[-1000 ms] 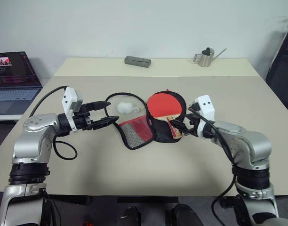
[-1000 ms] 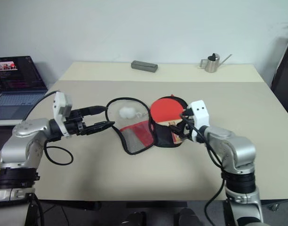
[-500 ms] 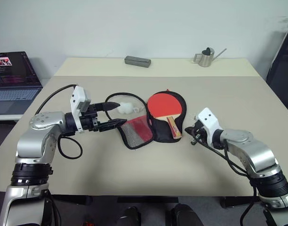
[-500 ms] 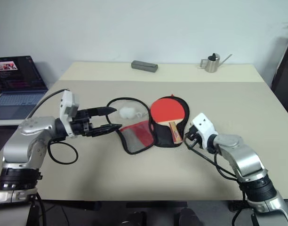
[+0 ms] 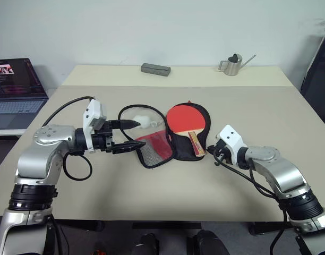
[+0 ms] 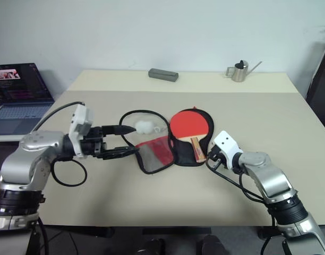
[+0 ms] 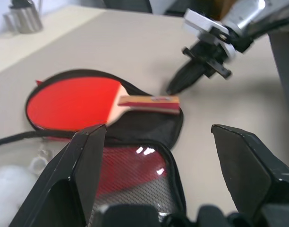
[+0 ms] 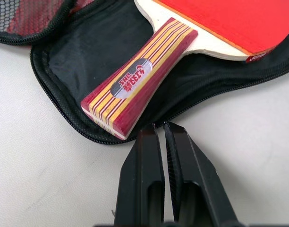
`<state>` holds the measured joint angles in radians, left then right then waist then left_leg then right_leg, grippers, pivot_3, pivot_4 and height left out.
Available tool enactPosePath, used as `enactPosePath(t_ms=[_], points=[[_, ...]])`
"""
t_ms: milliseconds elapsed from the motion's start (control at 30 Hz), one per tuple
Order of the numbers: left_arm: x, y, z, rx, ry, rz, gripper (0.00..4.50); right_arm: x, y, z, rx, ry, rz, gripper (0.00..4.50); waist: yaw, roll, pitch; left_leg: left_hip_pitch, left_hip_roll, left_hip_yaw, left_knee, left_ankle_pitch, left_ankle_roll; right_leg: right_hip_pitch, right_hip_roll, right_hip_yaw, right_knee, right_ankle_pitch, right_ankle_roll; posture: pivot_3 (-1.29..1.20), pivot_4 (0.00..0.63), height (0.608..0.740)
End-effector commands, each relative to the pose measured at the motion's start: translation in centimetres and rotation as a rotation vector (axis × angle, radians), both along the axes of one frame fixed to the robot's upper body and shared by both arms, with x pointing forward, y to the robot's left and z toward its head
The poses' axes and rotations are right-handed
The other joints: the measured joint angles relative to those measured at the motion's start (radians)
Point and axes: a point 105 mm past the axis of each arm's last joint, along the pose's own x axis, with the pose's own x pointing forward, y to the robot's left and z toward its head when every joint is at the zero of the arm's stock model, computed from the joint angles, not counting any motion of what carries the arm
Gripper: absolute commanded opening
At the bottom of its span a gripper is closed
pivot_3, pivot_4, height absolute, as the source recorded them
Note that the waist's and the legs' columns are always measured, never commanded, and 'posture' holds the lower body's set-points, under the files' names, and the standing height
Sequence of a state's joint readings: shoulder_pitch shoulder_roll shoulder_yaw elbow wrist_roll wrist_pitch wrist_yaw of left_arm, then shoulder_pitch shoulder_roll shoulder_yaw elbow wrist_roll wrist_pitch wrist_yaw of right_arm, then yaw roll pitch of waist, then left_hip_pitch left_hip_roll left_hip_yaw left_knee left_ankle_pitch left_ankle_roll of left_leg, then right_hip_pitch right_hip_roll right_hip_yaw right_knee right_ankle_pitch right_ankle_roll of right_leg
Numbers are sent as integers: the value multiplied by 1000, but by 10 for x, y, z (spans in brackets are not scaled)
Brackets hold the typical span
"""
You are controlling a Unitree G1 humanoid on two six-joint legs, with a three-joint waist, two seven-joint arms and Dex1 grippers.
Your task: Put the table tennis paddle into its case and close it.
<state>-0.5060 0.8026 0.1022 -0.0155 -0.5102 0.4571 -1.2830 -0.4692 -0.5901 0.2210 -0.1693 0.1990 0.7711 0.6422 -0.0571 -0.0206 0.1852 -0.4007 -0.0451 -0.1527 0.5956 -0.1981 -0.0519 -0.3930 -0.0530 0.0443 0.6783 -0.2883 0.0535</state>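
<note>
Evidently the case (image 5: 170, 141) is soft and limp, best taken at its zip edge, the left pincer (image 5: 128, 135) wide, the right pincer (image 8: 163, 137) closed empty beside the stiff paddle (image 5: 188, 121).

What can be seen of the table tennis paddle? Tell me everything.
The table tennis paddle has a round red rubber face and a pale wooden neck, with a short handle striped red, yellow and dark that bears a small oval label. It lies flat, face up, on the black half of the open case, handle toward the robot. The shut right hand rests at the case's zip edge, just short of the handle's end.
</note>
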Motion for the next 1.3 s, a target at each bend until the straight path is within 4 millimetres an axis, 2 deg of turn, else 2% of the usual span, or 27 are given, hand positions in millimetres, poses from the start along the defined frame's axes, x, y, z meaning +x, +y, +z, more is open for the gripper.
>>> enactPosePath(t_ms=[33, 500, 767, 867, 1000, 1167, 1300], points=[[-8, -1, 5, 40, -19, -48, 3896, -1, 8, 13, 16, -47, 38, 228, 0, 0, 0, 0, 0, 0, 0, 0, 0, 0, 0, 0, 0, 0, 0, 0, 150, 740], [-9, 6, 0, 58, -19, -20, 3896, -20, 29, 5, 72, 19, 107, 228, 0, 0, 0, 0, 0, 0, 0, 0, 0, 0, 0, 0, 0, 0, 0, 0, 150, 740], [-9, 9, -2, 54, -17, -1, 3896, -21, 48, 2, 97, 24, 138, 228, -3, 0, 0, 1, 1, 0, 0, 0, 0, 0, 0, 0, 0, 0, 0, 0, 150, 740], [-8, 11, -3, 51, -18, 11, 3896, -19, 47, 5, 97, 11, 136, 228, -3, 0, 0, 1, 1, 0, 0, 0, 0, 0, 0, 0, 1, 0, 0, 0, 150, 740], [-5, 16, -2, 32, -34, 57, 3896, -12, 31, 22, 106, -21, 113, 228, -1, 0, 0, 1, 0, 0, 0, 0, 0, 0, 0, 0, 0, 0, 0, 0, 150, 740], [8, 38, -1, -26, -55, 218, 3896, -6, 12, 61, 182, -83, 99, 228, 0, 0, 0, 1, 0, 0, 1, 0, 0, 1, 0, 0, 0, 0, 0, 0, 150, 740], [11, 63, -19, 0, -25, 339, 3896, 1, -1, 92, 219, -163, 78, 228, -1, 0, 0, 1, 1, 0, 1, 0, 0, 1, 0, 0, 0, 0, 0, 0, 150, 740]])
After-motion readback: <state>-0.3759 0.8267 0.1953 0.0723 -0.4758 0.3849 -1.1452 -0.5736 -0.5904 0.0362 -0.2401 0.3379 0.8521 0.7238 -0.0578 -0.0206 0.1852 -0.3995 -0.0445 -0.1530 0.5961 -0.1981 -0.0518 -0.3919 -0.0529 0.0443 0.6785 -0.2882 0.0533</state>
